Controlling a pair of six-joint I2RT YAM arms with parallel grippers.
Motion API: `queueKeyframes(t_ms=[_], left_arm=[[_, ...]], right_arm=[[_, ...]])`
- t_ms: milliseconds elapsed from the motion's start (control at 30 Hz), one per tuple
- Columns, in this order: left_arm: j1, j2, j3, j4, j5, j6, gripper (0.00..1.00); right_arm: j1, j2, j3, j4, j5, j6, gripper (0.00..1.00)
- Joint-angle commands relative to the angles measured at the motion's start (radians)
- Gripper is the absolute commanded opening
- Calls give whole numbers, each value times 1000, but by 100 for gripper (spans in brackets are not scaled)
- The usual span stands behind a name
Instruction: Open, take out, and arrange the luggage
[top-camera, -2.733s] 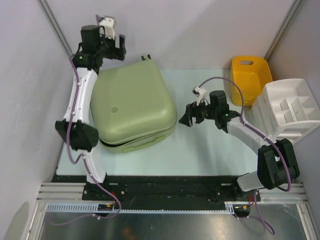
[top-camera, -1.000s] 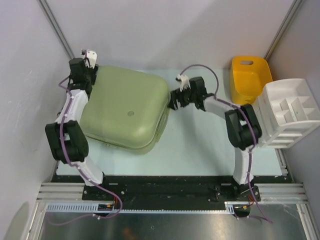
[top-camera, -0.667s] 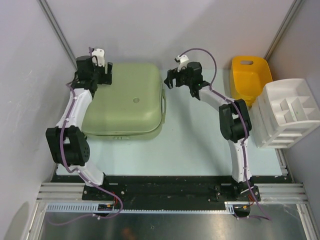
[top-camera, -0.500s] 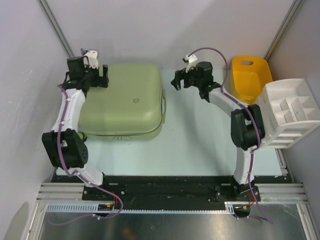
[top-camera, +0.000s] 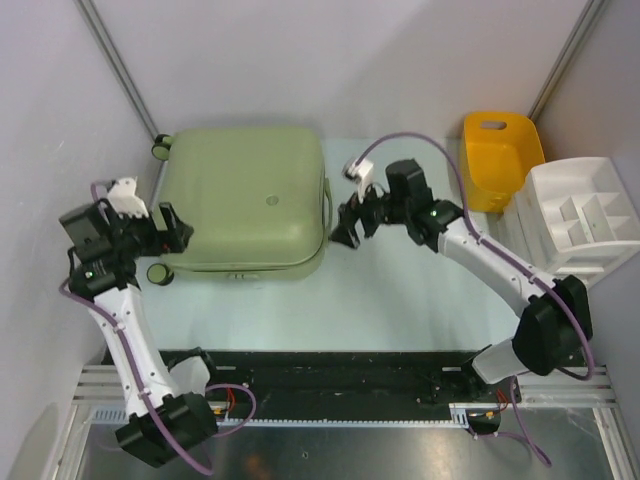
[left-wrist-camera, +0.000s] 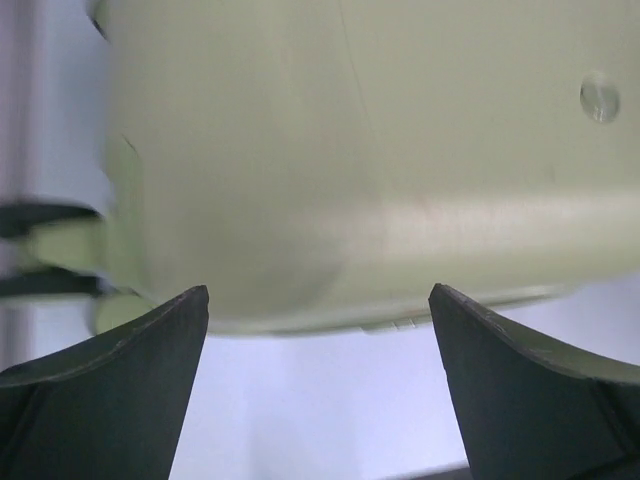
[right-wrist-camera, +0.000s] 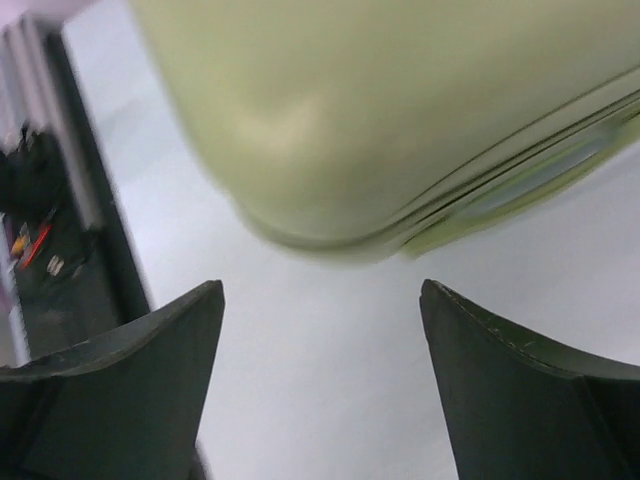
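The sage-green suitcase (top-camera: 245, 195) lies flat and shut at the far left of the table (top-camera: 420, 290); my left gripper (top-camera: 170, 232) at its near-left corner and right gripper (top-camera: 346, 228) beside its right edge both gape wide, empty. I judge opening is the step in hand; next I need purchase on the seam (right-wrist-camera: 540, 155).

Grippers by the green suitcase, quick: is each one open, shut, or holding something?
Left gripper: open, holding nothing, facing the luggage.
Right gripper: open, holding nothing.
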Motion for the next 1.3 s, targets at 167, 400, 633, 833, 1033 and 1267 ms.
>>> queueKeyframes(t_ms=[167,400,633,833,1033,1267], left_arm=[[32,57,-166,-49,213,-108,91],[29,264,-128,56,205,-77,84],[-18,446,20,111,195,-73,82],[-107,457,72,116,113,114,78],[-111,295,-19,30,194,642,84],[-169,244,-124,-243,132,1223,85]], right_arm=[[222,-81,-202,-83,-61,-37,77],[223,89,-191,242,24,34,73],[144,264,-73,379,159,57,72],[113,328,0,379,141,95,71],[147,258,-1,264,71,95,73],[133,186,-3,191,46,46,77]])
